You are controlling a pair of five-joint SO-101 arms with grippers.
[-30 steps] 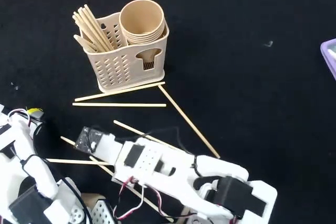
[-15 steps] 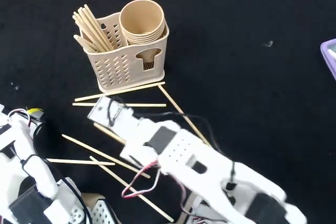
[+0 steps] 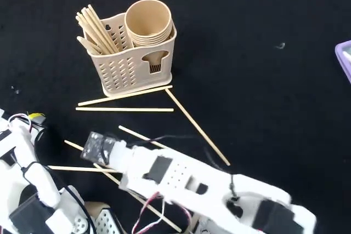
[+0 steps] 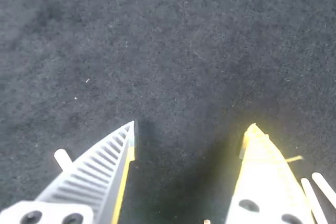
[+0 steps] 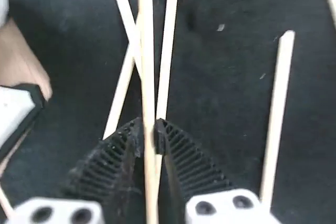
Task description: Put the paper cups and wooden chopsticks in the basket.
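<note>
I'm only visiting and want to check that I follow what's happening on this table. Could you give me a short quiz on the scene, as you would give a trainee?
1. True or false: the paper cups sit stacked inside the basket.
2. What does the right gripper clamp? A: a paper cup. B: a wooden chopstick. C: nothing.
3. Fill in the gap: the left gripper is ___ (open or shut) over the black table.
Key: 1 true; 2 B; 3 open.
</note>
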